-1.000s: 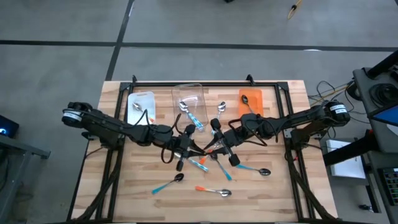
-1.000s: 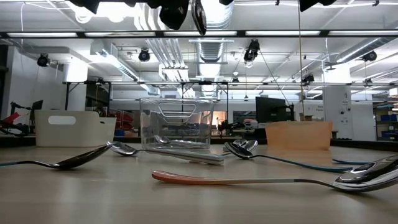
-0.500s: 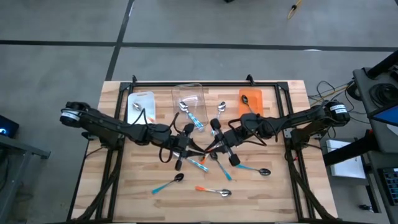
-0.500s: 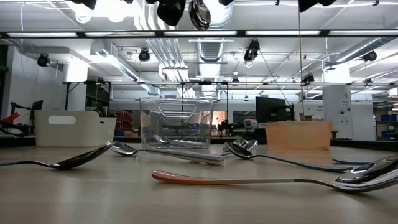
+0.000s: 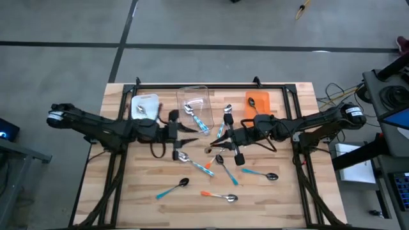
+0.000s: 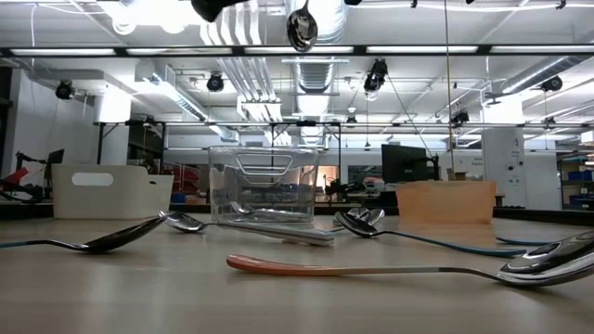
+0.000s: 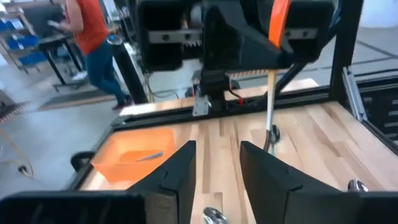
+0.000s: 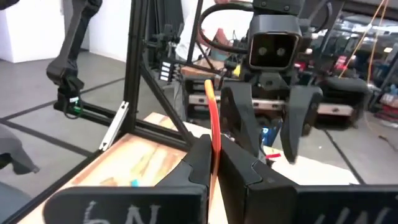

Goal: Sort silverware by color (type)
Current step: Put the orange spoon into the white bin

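Right gripper (image 8: 214, 163) jaws clamp an orange-handled metal spoon (image 8: 212, 115) above the wooden desk (image 5: 287, 198); left gripper (image 7: 216, 163) jaws apparently open, empty.

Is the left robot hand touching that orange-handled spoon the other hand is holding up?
Apart. In the right wrist view, the right hand clamps the orange-handled spoon, while the left hand faces it with open fingers, floor visible between.

Low view: both arms cut off by top edge, only hanging spoon bowl (image 6: 301, 28) shows. Right wrist: orange spoon handle (image 8: 212, 118) lower end hidden btwn fingers. Bin contents too small in high view.
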